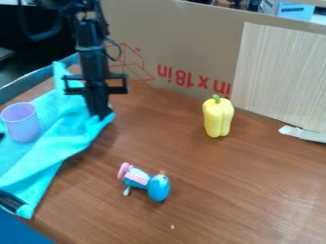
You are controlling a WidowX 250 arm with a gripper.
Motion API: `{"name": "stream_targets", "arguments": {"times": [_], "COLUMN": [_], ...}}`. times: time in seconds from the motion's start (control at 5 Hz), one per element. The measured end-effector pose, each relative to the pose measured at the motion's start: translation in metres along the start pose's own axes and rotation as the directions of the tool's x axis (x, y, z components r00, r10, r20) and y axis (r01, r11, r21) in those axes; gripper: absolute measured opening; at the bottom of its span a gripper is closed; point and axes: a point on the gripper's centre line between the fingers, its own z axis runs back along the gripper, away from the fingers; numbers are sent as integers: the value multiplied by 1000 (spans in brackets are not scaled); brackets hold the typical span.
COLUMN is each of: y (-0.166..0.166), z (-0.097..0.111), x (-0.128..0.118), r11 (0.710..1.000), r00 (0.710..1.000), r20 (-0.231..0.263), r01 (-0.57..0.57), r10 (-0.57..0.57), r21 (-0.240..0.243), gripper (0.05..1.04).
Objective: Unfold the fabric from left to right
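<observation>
in the camera view we see the blue cloth (47,140) bunched along the table's (191,214) left side, a purple cup (22,123) on it. the gripper (101,116) is at its right-hand corner, jaws drawn together, seemingly pinching a fold. we judge it light, limp and slightly grippy, hard to break but apt to crease; we'd hold that corner by several layers, since the cup could drag or tip.

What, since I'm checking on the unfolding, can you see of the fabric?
The fabric is turquoise and looks towel-like, lying rumpled on the brown table at the picture's left, with long creases. Its right corner meets the black hand. A purple cup rests on it; something dark shows at its near end.
</observation>
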Motion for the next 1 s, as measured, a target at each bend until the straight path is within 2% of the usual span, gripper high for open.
{"name": "stream_targets", "arguments": {"times": [0.4, 0.6, 0.8, 1.0], "y": [-58, -71, -87, -89], "z": [-6, -2, -15, -28], "x": [0, 6, 8, 15], "r11": [999, 999, 999, 999], "r00": [1000, 998, 999, 998], "r20": [13, 52, 49, 40], "r01": [1, -17, -13, -44], "r10": [0, 20, 14, 45], "r21": [-35, -49, -31, -23], "gripper": [50, 50, 50, 50]}}
